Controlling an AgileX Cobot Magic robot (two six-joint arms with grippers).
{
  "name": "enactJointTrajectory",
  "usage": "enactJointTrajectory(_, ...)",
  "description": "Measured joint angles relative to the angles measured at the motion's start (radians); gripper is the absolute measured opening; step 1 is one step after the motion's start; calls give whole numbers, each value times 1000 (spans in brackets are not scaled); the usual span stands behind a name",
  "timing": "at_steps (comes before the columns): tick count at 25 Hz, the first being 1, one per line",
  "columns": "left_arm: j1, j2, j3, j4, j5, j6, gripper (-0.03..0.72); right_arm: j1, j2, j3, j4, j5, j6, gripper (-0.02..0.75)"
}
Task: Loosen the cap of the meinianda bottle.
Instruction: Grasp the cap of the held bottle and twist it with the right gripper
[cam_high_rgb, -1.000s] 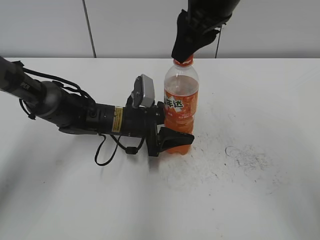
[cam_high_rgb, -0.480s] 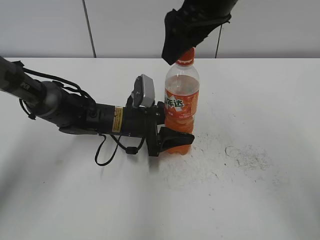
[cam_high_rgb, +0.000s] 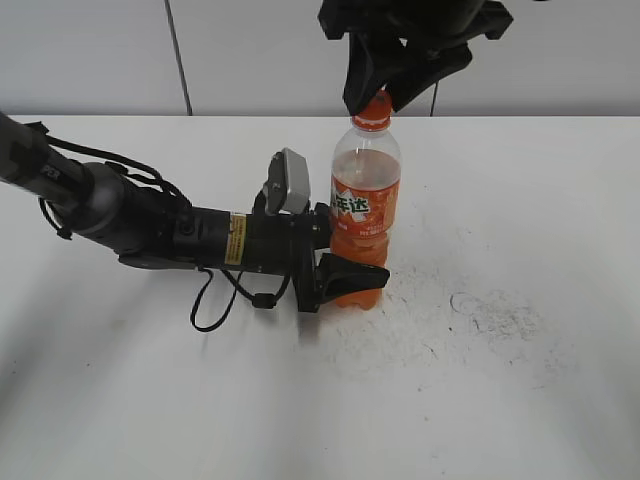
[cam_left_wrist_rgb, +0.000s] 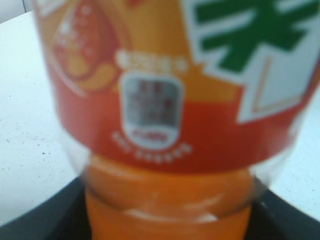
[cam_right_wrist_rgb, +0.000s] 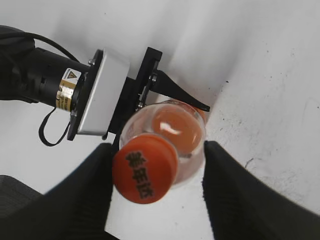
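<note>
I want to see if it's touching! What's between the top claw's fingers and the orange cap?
Only a bare gap each side. In the right wrist view the cap sits between the right claw's spread fingers, untouched; white table shows below.

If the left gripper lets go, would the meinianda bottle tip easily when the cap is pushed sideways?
Probably yes: the meinianda bottle is tall and narrow, and the cap sits high. Drink fills only its lower part, which may steady it somewhat.
</note>
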Motion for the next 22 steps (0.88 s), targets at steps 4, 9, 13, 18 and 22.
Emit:
enactJointTrajectory(4, -1, 0, 0, -3, 0, -2, 515, 2, 0, 0, 7, 2, -27, 265)
enactJointTrajectory(9, -1, 0, 0, -3, 0, -2, 515, 2, 0, 0, 9, 2, -189, 265)
enactJointTrajectory(13, -1, 0, 0, -3, 0, -2, 515, 2, 0, 0, 17, 2, -405, 265)
enactJointTrajectory(18, -1, 0, 0, -2, 2, -2, 515, -4, 0, -1, 29, 2, -797, 262)
enactJointTrajectory(22, -1, 0, 0, -2, 2, -2, 515, -4, 0, -1, 37, 2, -809, 265)
